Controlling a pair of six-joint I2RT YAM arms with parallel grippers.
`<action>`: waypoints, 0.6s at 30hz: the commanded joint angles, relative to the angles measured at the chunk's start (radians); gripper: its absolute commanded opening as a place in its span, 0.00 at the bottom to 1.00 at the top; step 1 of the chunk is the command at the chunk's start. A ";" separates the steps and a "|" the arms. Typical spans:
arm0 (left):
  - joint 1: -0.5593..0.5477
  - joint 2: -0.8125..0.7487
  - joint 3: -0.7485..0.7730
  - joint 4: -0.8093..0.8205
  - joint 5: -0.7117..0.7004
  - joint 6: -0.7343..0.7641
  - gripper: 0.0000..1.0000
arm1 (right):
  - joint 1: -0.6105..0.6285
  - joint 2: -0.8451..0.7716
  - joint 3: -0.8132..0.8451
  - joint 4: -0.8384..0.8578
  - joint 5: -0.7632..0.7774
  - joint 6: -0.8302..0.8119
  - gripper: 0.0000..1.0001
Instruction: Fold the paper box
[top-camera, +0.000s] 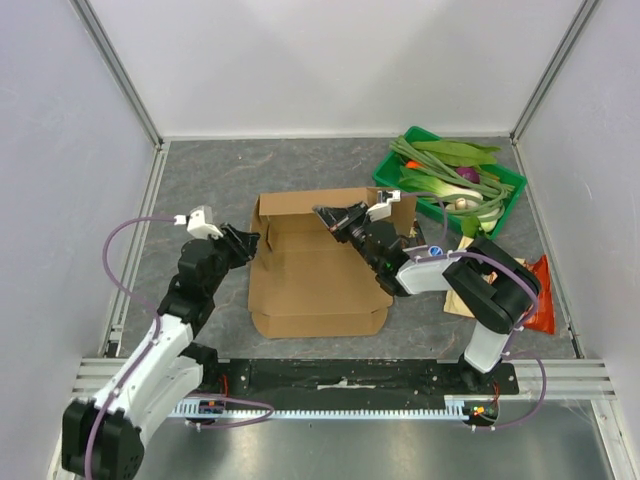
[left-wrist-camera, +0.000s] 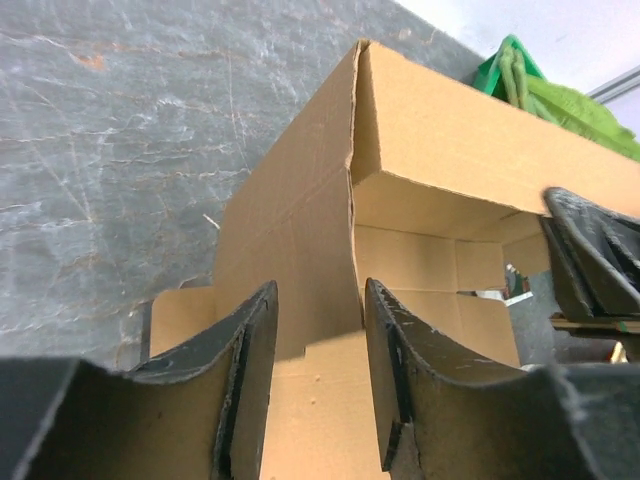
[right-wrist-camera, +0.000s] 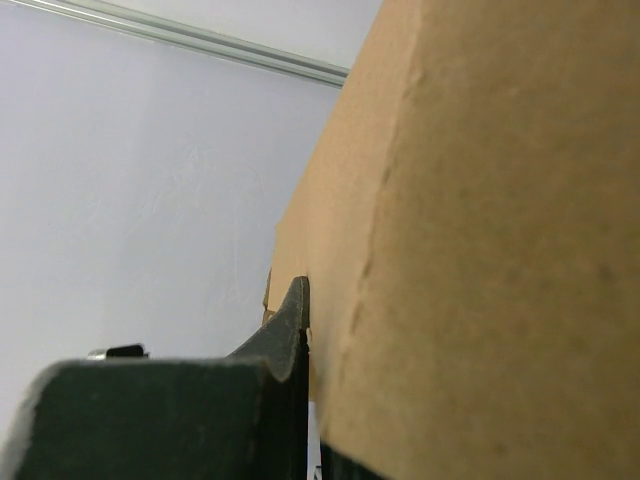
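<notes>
The paper box (top-camera: 315, 270) is a brown cardboard blank lying mid-table with its back and left walls raised. My left gripper (top-camera: 245, 243) is at the box's left edge. In the left wrist view its fingers (left-wrist-camera: 250, 370) are apart, and the upright left wall (left-wrist-camera: 290, 240) stands just ahead of the gap. My right gripper (top-camera: 332, 218) reaches over the box to its back wall. In the right wrist view one finger (right-wrist-camera: 290, 340) presses flat against a cardboard panel (right-wrist-camera: 480, 250), which hides the other finger. The right gripper also shows in the left wrist view (left-wrist-camera: 590, 250).
A green tray (top-camera: 505, 195) of vegetables stands at the back right and shows in the left wrist view (left-wrist-camera: 530, 85). An orange snack bag (top-camera: 538, 292) lies beside the right arm. White walls enclose the grey table (top-camera: 200, 180).
</notes>
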 joint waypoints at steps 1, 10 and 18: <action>0.000 -0.253 0.034 -0.239 -0.176 -0.048 0.44 | -0.013 -0.032 -0.023 -0.032 -0.017 -0.046 0.00; 0.003 -0.063 0.253 -0.457 -0.357 0.089 0.38 | -0.023 -0.014 -0.014 -0.012 -0.039 -0.020 0.00; -0.002 0.159 0.279 -0.278 -0.065 0.124 0.38 | -0.026 -0.003 -0.008 -0.003 -0.036 -0.008 0.00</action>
